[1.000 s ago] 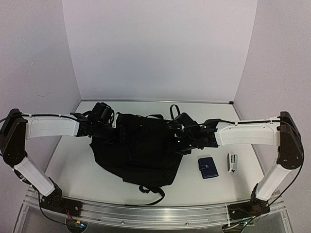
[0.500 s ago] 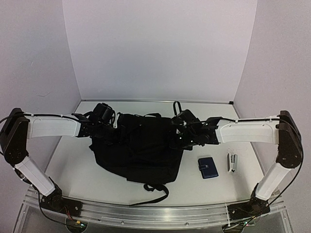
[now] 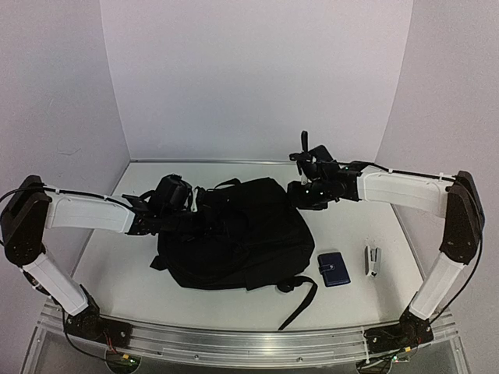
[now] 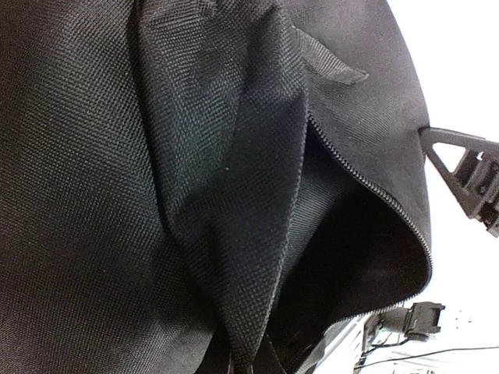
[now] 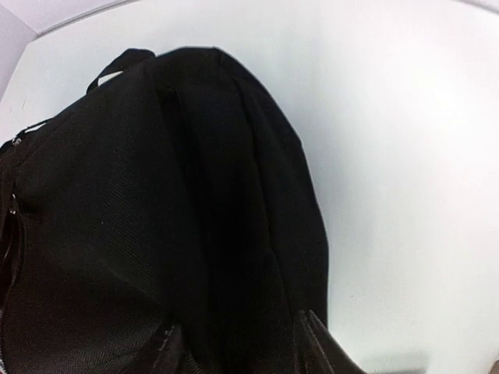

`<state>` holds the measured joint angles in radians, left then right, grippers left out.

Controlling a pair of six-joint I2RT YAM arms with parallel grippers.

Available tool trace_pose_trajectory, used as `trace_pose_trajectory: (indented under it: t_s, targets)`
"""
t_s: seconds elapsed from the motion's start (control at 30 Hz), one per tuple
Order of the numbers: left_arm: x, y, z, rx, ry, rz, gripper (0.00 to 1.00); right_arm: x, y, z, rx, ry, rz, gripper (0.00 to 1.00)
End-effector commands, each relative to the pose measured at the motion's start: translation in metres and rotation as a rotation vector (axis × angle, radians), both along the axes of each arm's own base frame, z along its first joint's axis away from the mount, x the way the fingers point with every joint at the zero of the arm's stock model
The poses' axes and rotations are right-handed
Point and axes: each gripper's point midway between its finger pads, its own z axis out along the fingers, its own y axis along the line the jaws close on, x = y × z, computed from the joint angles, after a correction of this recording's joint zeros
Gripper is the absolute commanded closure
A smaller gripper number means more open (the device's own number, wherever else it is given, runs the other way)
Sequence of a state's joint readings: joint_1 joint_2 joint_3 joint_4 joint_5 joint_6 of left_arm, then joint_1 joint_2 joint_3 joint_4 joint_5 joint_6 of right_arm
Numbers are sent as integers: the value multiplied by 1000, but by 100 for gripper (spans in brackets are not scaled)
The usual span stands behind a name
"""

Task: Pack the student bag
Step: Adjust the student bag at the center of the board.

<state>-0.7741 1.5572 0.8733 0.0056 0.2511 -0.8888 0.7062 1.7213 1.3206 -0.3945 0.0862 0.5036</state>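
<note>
The wallet (image 3: 334,269) and stapler (image 3: 373,261) lie on the worktop (image 3: 117,265) just beside the student bag (image 3: 234,234), so packing seems barely begun. Mid-worktop, the left gripper (image 3: 203,221) is clenched on the bag's fabric by its unzipped mouth. Farther back, the right gripper (image 3: 299,196) grips nothing.

L arm (image 3: 86,212) stretched low twd centre, L pincer (image 3: 203,223) clamped tight; R arm (image 3: 398,189) held higher, R pincer (image 3: 297,193) parted.

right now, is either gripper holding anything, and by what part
The left gripper pinches a fabric fold beside the bag's zipper; the right gripper: nothing.
</note>
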Motion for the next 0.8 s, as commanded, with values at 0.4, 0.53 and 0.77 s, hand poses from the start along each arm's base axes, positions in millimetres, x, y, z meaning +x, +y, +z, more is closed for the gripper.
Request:
trace_pose_trajectory:
  t_s: [0.4,0.53,0.77]
  targets:
    - [1,-6,-10,-43,38,6,100,-57,91,88,-145,-233,124,22]
    - [1,-3,-8,-41,31,16,100,-63,113,71,-259,-244,131,19]
    - [-1,0,-5,-45,26,25,100,-65,133,40,-411,-252,132,12]
